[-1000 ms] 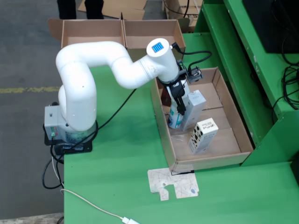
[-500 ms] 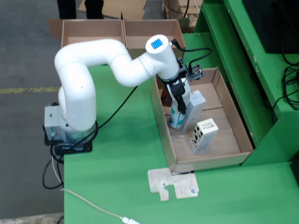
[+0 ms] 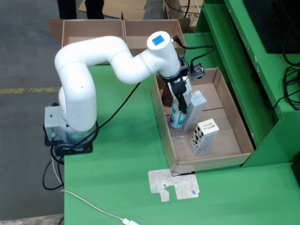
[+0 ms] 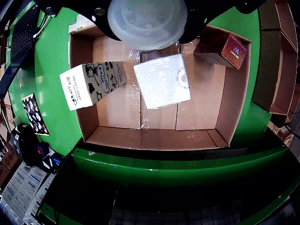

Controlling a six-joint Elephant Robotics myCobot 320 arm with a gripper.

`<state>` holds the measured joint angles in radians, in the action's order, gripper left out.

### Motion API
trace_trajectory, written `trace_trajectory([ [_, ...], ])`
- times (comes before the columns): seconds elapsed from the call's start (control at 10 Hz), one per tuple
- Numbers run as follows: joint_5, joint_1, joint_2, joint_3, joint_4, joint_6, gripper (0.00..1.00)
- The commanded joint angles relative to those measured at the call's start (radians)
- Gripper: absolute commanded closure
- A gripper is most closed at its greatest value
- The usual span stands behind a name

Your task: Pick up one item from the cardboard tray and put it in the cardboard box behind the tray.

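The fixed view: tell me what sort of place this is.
Probably a workshop or warehouse test cell, not a home. A white robot arm is mounted at a green workbench beside a bare concrete floor with a yellow line, and open cardboard boxes stand behind the bench.

Arm (image 3: 93, 61): glossy white plastic shell, smooth. Claw (image 3: 179, 96): black, matt. Tray (image 3: 234, 123): plain brown corrugated cardboard, matt, clear tape glinting along floor seam. White carton (image 4: 161, 80): coated paperboard, strong sheen. Hand-cream box (image 4: 91, 84): printed paperboard, duller. Worktop (image 3: 122, 164): green painted surface, smooth, satin. Rear boxes (image 3: 119, 32): same raw cardboard.
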<state>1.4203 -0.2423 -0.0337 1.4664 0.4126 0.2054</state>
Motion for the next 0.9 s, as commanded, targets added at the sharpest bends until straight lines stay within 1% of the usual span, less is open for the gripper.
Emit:
trace_trajectory([
  [0.0,-0.013,-0.007,0.008,-0.160,-0.092,0.017,1.00],
  [0.2,-0.016,-0.008,-0.001,-0.193,-0.116,0.021,1.00],
  [0.3,-0.020,-0.005,-0.003,-0.246,-0.164,0.026,1.00],
  [0.4,-0.020,-0.005,-0.003,-0.246,-0.164,0.026,1.00],
  [0.8,-0.019,0.005,-0.045,-0.412,-0.278,0.027,1.00],
])
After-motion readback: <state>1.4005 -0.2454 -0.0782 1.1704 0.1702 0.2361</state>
